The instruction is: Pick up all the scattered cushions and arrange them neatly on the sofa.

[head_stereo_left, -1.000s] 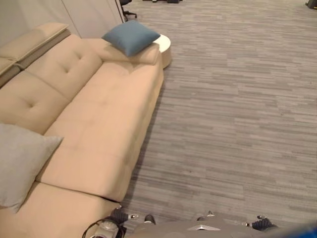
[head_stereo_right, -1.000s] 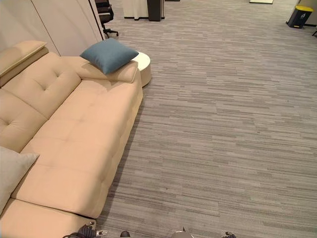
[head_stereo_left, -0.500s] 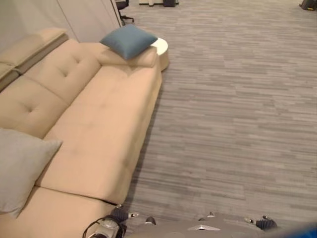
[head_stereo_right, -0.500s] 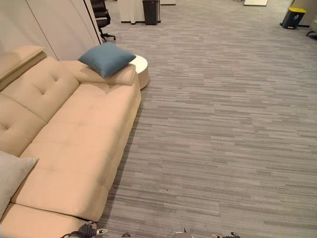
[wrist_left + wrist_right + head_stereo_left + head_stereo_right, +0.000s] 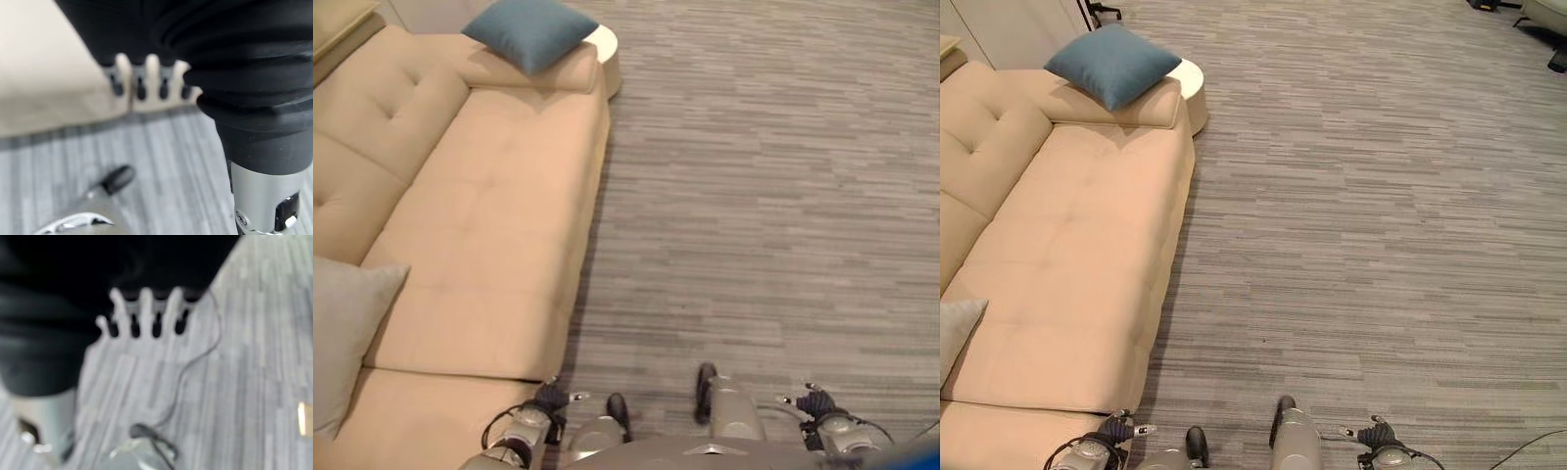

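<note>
While blue cushion (image 5: 530,31) sits on sofa (image 5: 489,225) far armrest and grey cushion (image 5: 342,343) leans at near end, left hand (image 5: 146,81) and right hand (image 5: 144,316) hang empty, fingers straight. Risk: blue cushion overhangs armrest, may slide onto round side table (image 5: 1191,82) if nudged.

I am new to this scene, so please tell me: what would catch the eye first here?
First, the long beige sofa along the left side. Then the blue cushion on its far armrest, and a grey cushion near its close end. Both hands hang open, holding nothing.
</note>
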Tool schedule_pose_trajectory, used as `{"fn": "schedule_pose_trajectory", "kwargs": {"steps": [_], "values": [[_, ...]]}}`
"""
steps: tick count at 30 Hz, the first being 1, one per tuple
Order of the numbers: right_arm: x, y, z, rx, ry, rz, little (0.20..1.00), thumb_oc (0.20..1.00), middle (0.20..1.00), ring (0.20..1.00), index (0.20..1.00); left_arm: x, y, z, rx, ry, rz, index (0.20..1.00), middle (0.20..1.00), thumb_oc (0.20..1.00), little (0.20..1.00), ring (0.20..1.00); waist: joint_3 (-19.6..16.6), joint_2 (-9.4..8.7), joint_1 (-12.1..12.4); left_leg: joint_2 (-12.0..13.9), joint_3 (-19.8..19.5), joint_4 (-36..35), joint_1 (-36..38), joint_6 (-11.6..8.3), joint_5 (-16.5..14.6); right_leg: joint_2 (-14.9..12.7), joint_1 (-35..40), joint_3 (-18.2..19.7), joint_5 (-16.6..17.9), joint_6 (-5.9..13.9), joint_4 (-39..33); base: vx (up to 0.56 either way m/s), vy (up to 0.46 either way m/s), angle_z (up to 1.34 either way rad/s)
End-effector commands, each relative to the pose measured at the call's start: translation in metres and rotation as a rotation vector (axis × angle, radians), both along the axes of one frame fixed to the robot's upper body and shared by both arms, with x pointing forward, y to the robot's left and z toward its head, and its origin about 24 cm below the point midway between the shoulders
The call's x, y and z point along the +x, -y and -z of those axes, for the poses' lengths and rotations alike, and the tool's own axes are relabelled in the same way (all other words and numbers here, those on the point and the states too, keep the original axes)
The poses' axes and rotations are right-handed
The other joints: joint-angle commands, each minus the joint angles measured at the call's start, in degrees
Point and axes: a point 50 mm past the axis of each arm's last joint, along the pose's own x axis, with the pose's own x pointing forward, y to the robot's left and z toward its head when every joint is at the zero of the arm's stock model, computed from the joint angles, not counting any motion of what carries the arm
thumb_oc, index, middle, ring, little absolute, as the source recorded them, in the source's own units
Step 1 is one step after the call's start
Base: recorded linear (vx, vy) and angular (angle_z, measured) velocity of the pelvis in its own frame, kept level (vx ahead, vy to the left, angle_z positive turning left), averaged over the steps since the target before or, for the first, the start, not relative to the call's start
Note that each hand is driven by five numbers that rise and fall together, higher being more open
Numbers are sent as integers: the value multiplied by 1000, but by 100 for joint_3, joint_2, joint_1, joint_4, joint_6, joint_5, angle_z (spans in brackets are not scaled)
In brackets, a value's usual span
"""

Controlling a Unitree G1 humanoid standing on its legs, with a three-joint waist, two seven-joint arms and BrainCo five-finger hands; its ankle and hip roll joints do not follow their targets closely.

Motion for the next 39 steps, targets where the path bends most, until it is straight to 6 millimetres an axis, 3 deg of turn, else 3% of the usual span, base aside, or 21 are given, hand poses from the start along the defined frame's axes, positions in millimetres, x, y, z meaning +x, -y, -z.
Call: {"fn": "schedule_pose_trajectory", "kwargs": {"steps": [1, 3, 4, 5, 7, 9, 11, 13, 16, 18, 19, 23, 24, 25, 29, 32, 33, 35, 36, 38, 39], "values": [[-6, 11, -2, -50, -8, -30, 1000, 1000, 1000, 1000, 1000, 19, 2, -8, -3, 89, 23, 1000, 1000, 1000, 1000, 1000, -172, -61, -44, -321, -502, 624, 272, -79, -940, 333, 491, 155, 635, -111, -916, 270, -124, 47], [-11, 12, -1, -47, -17, -23, 1000, 1000, 1000, 1000, 1000, 17, 7, -6, -14, 78, 37, 1000, 1000, 1000, 1000, 1000, -281, -48, -101, -317, -558, 864, 266, -176, -1031, 443, 612, 268, 617, -227, -959, 357, -214, 82], [-17, 17, -1, -59, -29, -11, 1000, 1000, 1000, 1000, 1000, 15, 12, -4, -27, 64, 55, 1000, 1000, 1000, 1000, 1000, -339, -39, -150, -64, -420, 1877, 8, -502, -780, 507, 951, 192, 534, -364, -1139, 303, -235, 79], [-17, 17, -1, -58, -29, -11, 1000, 1000, 1000, 1000, 1000, 15, 12, -4, -26, 64, 55, 1000, 1000, 1000, 1000, 1000, -355, -54, -164, -79, -430, 1876, -20, -499, -762, 490, 933, 185, 546, -365, -1148, 279, -283, 53], [-17, 20, -2, -61, -18, 12, 1000, 1000, 1000, 1000, 1000, 23, 14, -7, -34, 85, 66, 1000, 1000, 1000, 1000, 1000, -248, -129, -147, 425, -120, 3489, -786, -726, -141, 599, 1368, 66, 332, -661, -1390, 197, -264, 66], [-19, 22, -2, -63, -24, 27, 1000, 1000, 1000, 1000, 1000, 24, 12, -8, -26, 85, 61, 1000, 1000, 1000, 1000, 1000, -208, -159, -133, 567, -17, 3744, -958, -732, -25, 622, 1502, 33, 237, -751, -1434, 193, -186, 36], [-22, 24, -2, -64, -28, 43, 1000, 1000, 1000, 1000, 1000, 26, 13, -8, -30, 89, 47, 1000, 1000, 1000, 1000, 1000, -185, -188, -72, 656, 187, 3388, -1298, -588, -137, 619, 1770, -20, 107, -752, -1572, 315, -116, 4], [-21, 25, -2, -70, -28, 35, 1000, 1000, 1000, 1000, 1000, 20, 13, -6, -21, 70, 53, 1000, 1000, 1000, 1000, 1000, -219, -174, -6, 443, 110, 2585, -1481, -472, -256, 613, 1920, 17, 32, -654, -1681, 343, 24, 21], [-19, 26, -3, -90, -34, 21, 1000, 1000, 1000, 1000, 1000, 16, 11, -4, 7, 48, 79, 1000, 1000, 1000, 1000, 1000, -230, -54, 194, 443, -12, 953, -1822, -641, 589, 752, 2277, 72, -152, -538, -1828, 383, 72, -7], [-18, 26, -3, -90, -33, 26, 1000, 1000, 1000, 1000, 1000, 15, 10, -3, 13, 41, 77, 1000, 1000, 1000, 1000, 1000, -237, -51, 248, 476, 3, 652, -1911, -687, 725, 758, 2411, 88, -220, -503, -1845, 338, 56, -41], [-23, 23, -1, -81, -55, 8, 1000, 1000, 1000, 1000, 1000, 4, 4, 0, 22, 6, 55, 1000, 1000, 1000, 1000, 1000, -325, 10, 295, 543, 69, 399, -1812, -703, 848, 810, 2587, 145, -368, -445, -1788, 428, 84, -71], [-25, 13, 4, -61, -75, -30, 1000, 1000, 1000, 1000, 1000, -17, -6, 5, 39, -55, 15, 1000, 1000, 1000, 1000, 1000, -502, -127, 430, 350, 201, 838, -1672, -476, 569, 466, 2711, 211, -418, -255, -1186, 489, 126, -52], [-22, 11, 4, -58, -73, -47, 1000, 1000, 1000, 1000, 1000, -18, -9, 4, 47, -55, 11, 1000, 1000, 1000, 1000, 1000, -494, -159, 450, 292, 243, 879, -1590, -393, 457, 367, 2539, 254, -297, -179, -691, 286, 145, -29], [-10, 6, 1, -57, -43, -88, 1000, 1000, 1000, 1000, 1000, -13, -15, 1, 64, -39, 4, 1000, 1000, 1000, 1000, 1000, -409, -180, 407, 215, 307, 914, -1362, -220, 225, 190, 2031, 333, 112, -53, 353, 370, 174, -19], [5, -1, -3, -47, 4, -129, 1000, 1000, 1000, 1000, 1000, -8, -20, -3, 72, -6, -28, 1000, 1000, 1000, 1000, 1000, -275, -109, 371, 82, 278, 815, -910, -19, -46, 168, 1226, 463, 368, -113, 1180, 205, 86, -15], [14, -1, -6, -52, 26, -142, 1000, 1000, 1000, 1000, 1000, -1, -17, -4, 50, 30, -58, 1000, 1000, 1000, 1000, 1000, -137, -18, 217, -99, 48, 659, -465, 1, -249, 434, 675, 477, 240, -238, 531, 368, 18, 17], [15, 0, -7, -56, 28, -143, 1000, 1000, 1000, 1000, 1000, 1, -16, -5, 49, 35, -57, 1000, 1000, 1000, 1000, 1000, -122, -19, 179, -160, -7, 631, -383, -7, -300, 450, 631, 434, 269, -244, 223, 438, -63, 26], [17, 2, -8, -63, 26, -142, 1000, 1000, 1000, 1000, 1000, 6, -12, -5, 37, 43, -47, 1000, 1000, 1000, 1000, 1000, -96, -34, 9, -299, -166, 438, -21, -83, -433, 532, 442, 443, 558, -143, -1098, 387, -74, 18], [17, 2, -8, -63, 26, -142, 1000, 1000, 1000, 1000, 1000, 6, -12, -5, 37, 43, -47, 1000, 1000, 1000, 1000, 1000, -95, -34, 9, -299, -166, 438, -20, -83, -433, 532, 444, 442, 559, -143, -1099, 429, -89, 34], [11, 5, -7, -64, 7, -131, 1000, 1000, 1000, 1000, 1000, 11, -8, -6, 30, 47, -23, 1000, 1000, 1000, 1000, 1000, -167, -65, -195, -433, -422, 370, 281, -126, -650, 657, 293, 982, 792, -4, -1628, 459, -101, 32], [11, 5, -7, -64, 6, -131, 1000, 1000, 1000, 1000, 1000, 11, -7, -6, 30, 47, -23, 1000, 1000, 1000, 1000, 1000, -156, -54, -200, -422, -429, 377, 294, -127, -662, 663, 314, 971, 789, -3, -1633, 612, -171, 74]]}}
